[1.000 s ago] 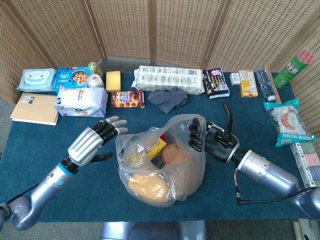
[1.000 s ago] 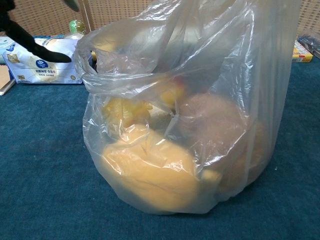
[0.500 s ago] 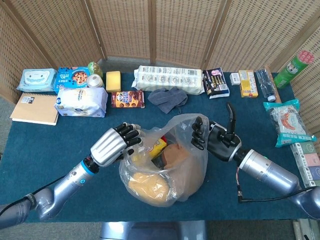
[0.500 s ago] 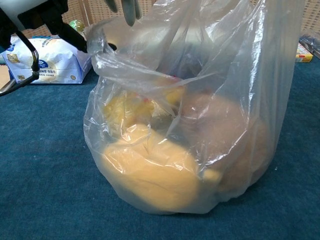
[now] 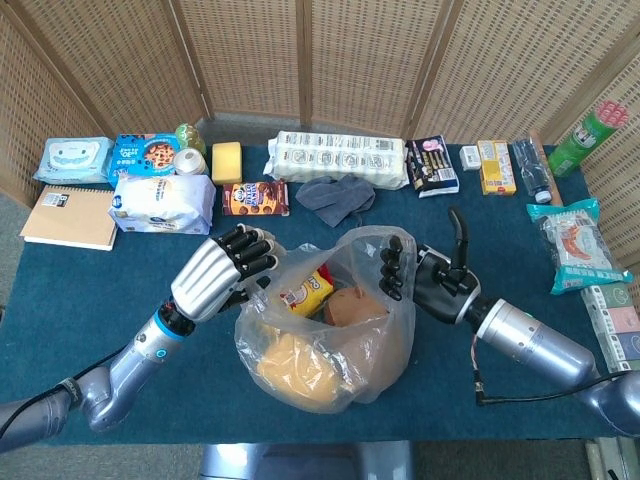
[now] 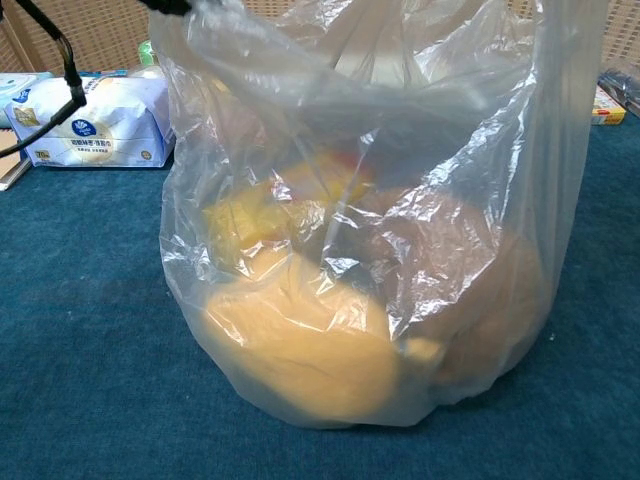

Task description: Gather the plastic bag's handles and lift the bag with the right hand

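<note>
A clear plastic bag (image 5: 320, 350) with yellow and brown food inside stands in the middle of the blue table (image 5: 80, 300). My left hand (image 5: 215, 278) grips the bag's left handle, with its fingers curled on the plastic and held up. My right hand (image 5: 425, 283) holds the right handle, its fingers hooked over the rim and its thumb pointing up. In the chest view the bag (image 6: 380, 250) fills the frame, with its left rim pulled up to the top edge. Of the left hand (image 6: 168, 5) only a dark tip shows there. The right hand is out of that frame.
Along the back lie a tissue pack (image 5: 162, 203), a biscuit box (image 5: 255, 198), a grey cloth (image 5: 335, 195) and a long roll pack (image 5: 340, 158). A notebook (image 5: 68, 217) is at far left. A snack bag (image 5: 570, 245) and a green bottle (image 5: 582, 138) are at right.
My left hand moved in from the left, closed on the bag's left rim and raised it. The rim now stands high in the chest view. The right hand barely moved.
</note>
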